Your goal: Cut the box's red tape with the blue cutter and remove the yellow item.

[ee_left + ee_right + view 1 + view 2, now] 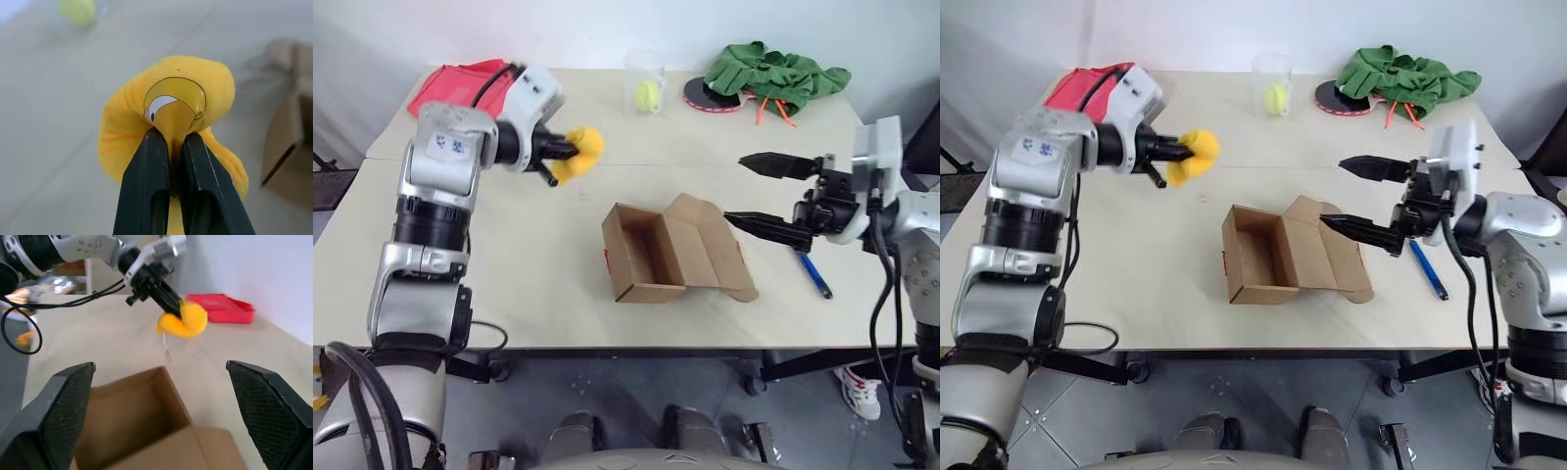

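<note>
We see the box (pixel 656 253) open on desk (pixel 509 255) w/ flaps out, nothing inside; left claw (pixel 570 149) pinching soft yellow item (pixel 582 152) above desk, right claw (pixel 773 194) spread wide.

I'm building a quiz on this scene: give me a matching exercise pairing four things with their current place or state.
1. yellow item
2. box
3. blue cutter
4. right gripper

a. jaws wide apart, holding nothing
b. lying on the table, untouched
c. pinched in the left gripper, off the table
d. flaps open, nothing inside

Pairs: 1-c, 2-d, 3-b, 4-a
</note>
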